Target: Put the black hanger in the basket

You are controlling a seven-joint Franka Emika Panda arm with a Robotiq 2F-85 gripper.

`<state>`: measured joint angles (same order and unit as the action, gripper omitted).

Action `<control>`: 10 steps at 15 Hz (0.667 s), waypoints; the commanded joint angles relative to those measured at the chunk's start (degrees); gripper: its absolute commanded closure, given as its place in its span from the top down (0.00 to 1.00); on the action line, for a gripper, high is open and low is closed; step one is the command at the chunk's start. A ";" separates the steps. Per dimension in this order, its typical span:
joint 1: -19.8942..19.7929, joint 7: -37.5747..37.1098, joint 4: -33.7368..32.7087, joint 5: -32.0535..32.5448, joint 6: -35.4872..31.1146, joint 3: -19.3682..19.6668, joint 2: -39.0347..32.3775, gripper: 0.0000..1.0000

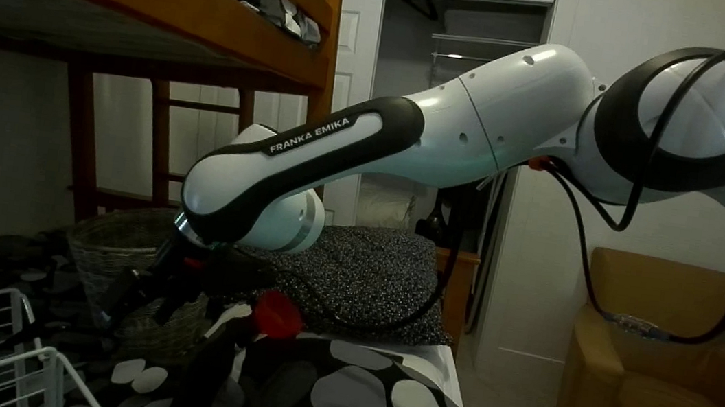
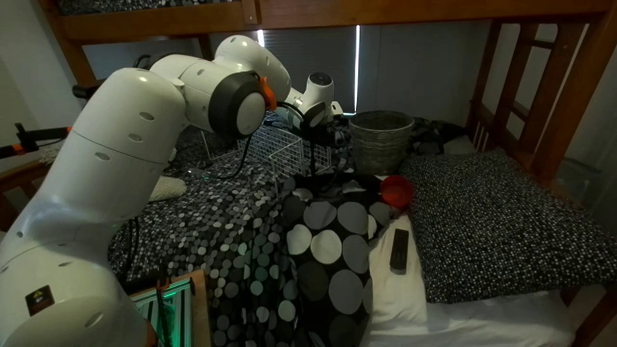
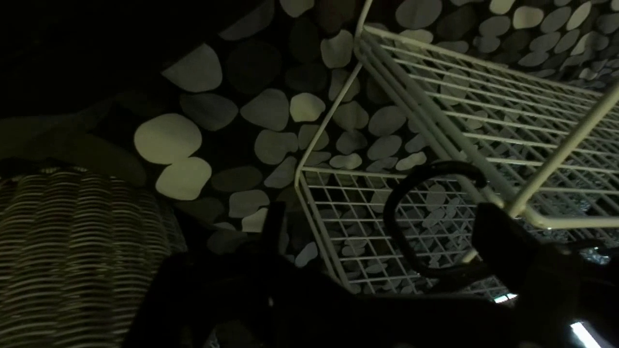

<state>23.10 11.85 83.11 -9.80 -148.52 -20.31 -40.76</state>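
The black hanger's curved hook (image 3: 390,217) shows in the wrist view, in front of the white wire basket. Its body runs behind the right finger and is hidden. I cannot pick the hanger out from the dark bedding in the exterior views. My gripper (image 3: 382,217) is open, with the hook showing between its two fingers; I cannot tell the depth. In an exterior view, the gripper (image 1: 136,314) points down beside the grey woven basket. The woven basket (image 2: 381,152) stands upright on the bed near the pillow; its wall (image 3: 82,261) fills the wrist view's lower left.
The white wire basket (image 1: 50,355) stands on the bed beside the gripper, also in an exterior view (image 2: 289,153). A red cup (image 2: 396,191) lies near the woven basket. A remote (image 2: 399,250) and a speckled pillow (image 2: 491,231) are on the bed. The upper bunk (image 1: 218,23) hangs overhead.
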 commanded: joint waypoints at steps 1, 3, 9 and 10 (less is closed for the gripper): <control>1.91 -3.45 -1.84 2.98 -0.65 1.25 -1.93 0.89; 2.38 -4.66 -2.68 2.94 -2.11 1.22 -3.11 0.80; 4.05 -8.22 -5.24 3.62 -3.20 2.30 -6.07 0.59; 4.24 -8.74 -5.46 3.66 -3.29 2.50 -6.39 0.45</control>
<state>26.06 6.23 79.61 -7.78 -151.08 -19.00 -45.24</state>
